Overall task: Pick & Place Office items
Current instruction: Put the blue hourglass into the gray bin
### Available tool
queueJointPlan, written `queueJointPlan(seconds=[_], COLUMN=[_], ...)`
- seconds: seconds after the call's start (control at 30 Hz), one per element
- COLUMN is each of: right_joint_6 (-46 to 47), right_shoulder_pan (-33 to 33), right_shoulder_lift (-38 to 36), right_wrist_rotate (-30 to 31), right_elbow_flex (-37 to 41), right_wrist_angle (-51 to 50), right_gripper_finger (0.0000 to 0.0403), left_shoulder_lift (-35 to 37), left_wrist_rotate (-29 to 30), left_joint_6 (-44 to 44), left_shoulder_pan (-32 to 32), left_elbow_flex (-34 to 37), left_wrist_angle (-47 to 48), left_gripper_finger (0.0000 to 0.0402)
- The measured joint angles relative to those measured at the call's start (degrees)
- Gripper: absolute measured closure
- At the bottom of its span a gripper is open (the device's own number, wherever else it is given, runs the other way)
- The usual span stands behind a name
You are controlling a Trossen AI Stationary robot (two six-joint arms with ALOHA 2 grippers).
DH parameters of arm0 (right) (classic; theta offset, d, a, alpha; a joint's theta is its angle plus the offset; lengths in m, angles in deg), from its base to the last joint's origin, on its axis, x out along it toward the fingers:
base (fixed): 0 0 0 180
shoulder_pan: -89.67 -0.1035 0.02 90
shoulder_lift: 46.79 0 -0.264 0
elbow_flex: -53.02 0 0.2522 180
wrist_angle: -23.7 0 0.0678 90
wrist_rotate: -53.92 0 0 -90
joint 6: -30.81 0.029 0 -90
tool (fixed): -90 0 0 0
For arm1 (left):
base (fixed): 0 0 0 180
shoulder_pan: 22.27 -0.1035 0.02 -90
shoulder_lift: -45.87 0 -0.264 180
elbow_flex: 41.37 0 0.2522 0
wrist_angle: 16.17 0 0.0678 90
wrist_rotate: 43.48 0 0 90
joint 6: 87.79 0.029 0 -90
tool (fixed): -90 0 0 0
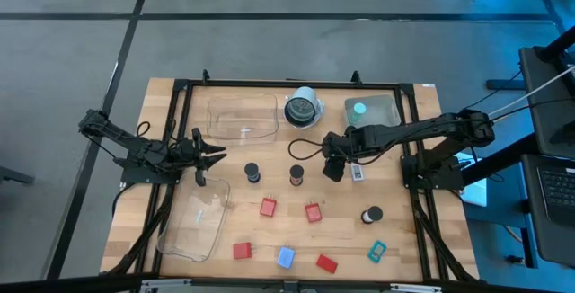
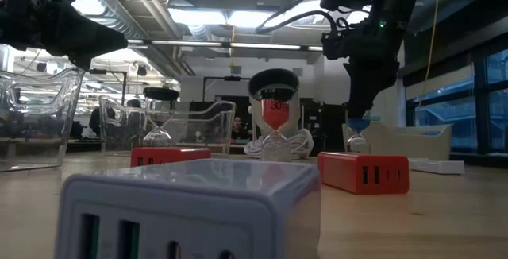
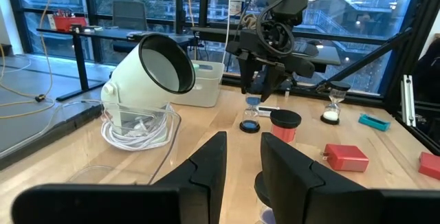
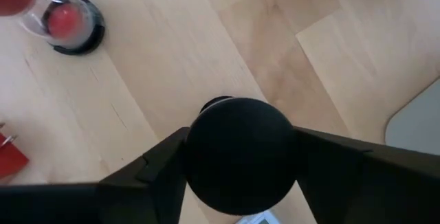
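Most pieces remain loose on the wooden table [image 1: 162, 199]; one teal round cap [image 1: 359, 110] sits in a clear tray [image 1: 388, 106]. Right gripper [image 1: 333, 166] clamps a black-capped sand timer [image 4: 240, 152] mid-table. Left gripper [image 1: 216, 155] waits, partly open and empty.

This is a robotics lab set in an open-plan office or workshop floor. A wooden table [image 1: 135, 212] in a black metal frame [image 1: 296, 84] stands on grey concrete floor [image 1: 269, 41], beside a desk [image 1: 557, 176] with a laptop past its right edge. Across the table are exposed ceiling ducts [image 2: 151, 21], strip lights [image 2: 222, 17], large windows [image 3: 103, 4], and another desk [image 3: 103, 35].
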Motion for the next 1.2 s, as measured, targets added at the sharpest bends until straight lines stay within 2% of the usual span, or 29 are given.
queueJointPlan(seconds=[0.83, 1.2], right_joint_6=[1.05, 0.15], right_shoulder_pan=[0.02, -0.07], right_shoulder_lift=[-0.39, -3.69], right_wrist_rotate=[-3.45, -3.34], right_elbow_flex=[-0.05, -4.85], right_wrist_angle=[0.00, -3.52], right_gripper_finger=[0.0187, 0.0187], left_shoulder_lift=[-0.02, 0.00], left_wrist_rotate=[0.00, 0.00], left_joint_6=[0.00, 0.00], left_shoulder_pan=[-0.02, -0.02], left_elbow_flex=[0.01, 0.01], left_wrist_angle=[-0.01, 0.04], left_gripper_finger=[0.0315, 0.0315])
